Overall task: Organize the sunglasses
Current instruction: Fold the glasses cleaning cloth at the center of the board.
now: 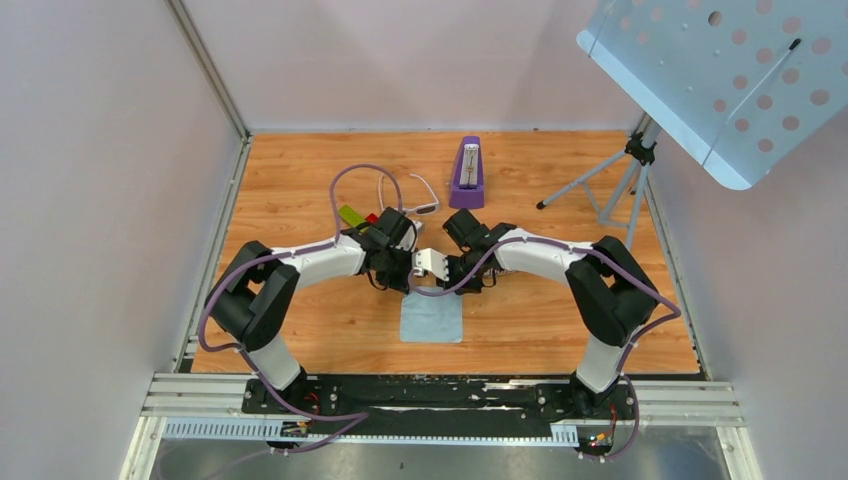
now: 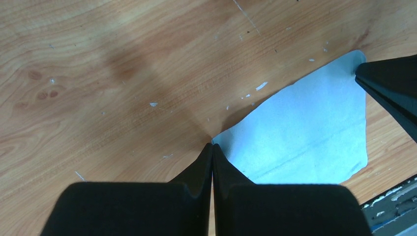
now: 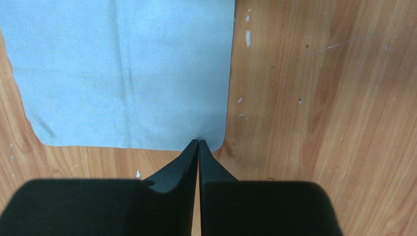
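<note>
Clenched tight, my left hand (image 2: 212, 147) is pointing down at one corner of the light blue cloth (image 2: 305, 132). My right hand (image 3: 198, 143) is doing likewise, its fingers pressed together at a neighbouring corner. I am not managing to tell whether either hand is nipping the fabric, because the tips are hiding the very edge. Neither wrist view is showing the sunglasses (image 1: 425, 207). Only the top camera is catching them, lying on the table (image 1: 300, 170) behind my left wrist, apart from the cloth and partly cut off by that wrist. A purple metronome (image 1: 466, 168) is standing near them.
</note>
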You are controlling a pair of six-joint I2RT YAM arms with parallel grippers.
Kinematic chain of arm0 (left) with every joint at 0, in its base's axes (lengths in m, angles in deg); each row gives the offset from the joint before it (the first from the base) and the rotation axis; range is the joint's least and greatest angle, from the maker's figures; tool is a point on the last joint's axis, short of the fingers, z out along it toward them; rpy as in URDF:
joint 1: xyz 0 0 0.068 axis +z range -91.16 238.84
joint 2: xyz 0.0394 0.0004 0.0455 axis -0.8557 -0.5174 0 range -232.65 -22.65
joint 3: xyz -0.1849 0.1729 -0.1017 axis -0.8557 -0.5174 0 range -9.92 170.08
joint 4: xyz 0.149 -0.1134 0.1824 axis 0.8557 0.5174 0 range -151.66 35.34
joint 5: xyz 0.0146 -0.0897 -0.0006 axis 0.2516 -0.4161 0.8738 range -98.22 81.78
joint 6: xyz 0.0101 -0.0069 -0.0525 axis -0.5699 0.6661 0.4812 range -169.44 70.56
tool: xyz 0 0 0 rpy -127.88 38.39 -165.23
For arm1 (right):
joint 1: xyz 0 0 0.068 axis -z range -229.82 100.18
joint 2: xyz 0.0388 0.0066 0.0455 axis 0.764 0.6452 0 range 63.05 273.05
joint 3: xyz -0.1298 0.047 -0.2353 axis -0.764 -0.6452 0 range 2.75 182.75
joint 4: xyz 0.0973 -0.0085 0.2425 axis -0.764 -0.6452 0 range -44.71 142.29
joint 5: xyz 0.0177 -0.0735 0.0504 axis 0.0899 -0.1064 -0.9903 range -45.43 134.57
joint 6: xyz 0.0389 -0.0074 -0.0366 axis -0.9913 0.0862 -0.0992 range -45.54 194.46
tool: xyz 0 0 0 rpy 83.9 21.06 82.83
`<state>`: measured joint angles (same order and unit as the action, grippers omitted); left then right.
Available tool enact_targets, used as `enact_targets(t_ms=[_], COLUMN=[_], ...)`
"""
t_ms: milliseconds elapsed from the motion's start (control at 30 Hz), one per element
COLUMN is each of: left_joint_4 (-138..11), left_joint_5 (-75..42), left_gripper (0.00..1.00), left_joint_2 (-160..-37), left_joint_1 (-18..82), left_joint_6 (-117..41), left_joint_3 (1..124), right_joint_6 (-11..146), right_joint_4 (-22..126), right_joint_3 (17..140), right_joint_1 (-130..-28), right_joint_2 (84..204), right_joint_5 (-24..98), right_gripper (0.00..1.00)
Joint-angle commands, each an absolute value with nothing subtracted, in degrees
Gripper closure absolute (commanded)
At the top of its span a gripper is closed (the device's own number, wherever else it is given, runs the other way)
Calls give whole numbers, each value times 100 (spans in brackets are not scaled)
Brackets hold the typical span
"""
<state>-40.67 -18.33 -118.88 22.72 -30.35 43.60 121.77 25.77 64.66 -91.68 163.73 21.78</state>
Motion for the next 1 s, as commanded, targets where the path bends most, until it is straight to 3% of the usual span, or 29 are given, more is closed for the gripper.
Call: enact_targets(t_ms=[0, 300, 633, 700, 800, 967], left_joint_4=[-4273, -4337, -4328, -4329, -4340, -4368], left_joint_5=[-1945, -1947, -2074, -2082, -2066, -2065], left_gripper=[100, 100, 100, 100, 100, 100], left_joint_2=[-11569, -11198, -11074, -11117, -11201, -11294], left_joint_1=[2295, 2297, 2298, 2296, 2298, 2293], left_joint_6=[-3096, -3016, -2967, -2978, -2970, -2963], left_joint_3=[4228, 4044, 3932, 3939, 3969, 4009], right_joint_6=[12043, 11592, 11533, 11635, 11728, 11776], right_joint_4=[2409, 2582, 2648, 2691, 2808, 2892], right_joint_3=[6501, 6401, 6159, 6113, 6052, 6120], right_joint_1=[-9227, -9352, -9597, -9595, -9588, -9543], right_joint_2=[16260, 16072, 15781, 15833, 15943, 16087], right_joint_5=[2566, 2750, 3036, 3075, 3176, 3172], right_gripper=[93, 100, 100, 93, 69, 65])
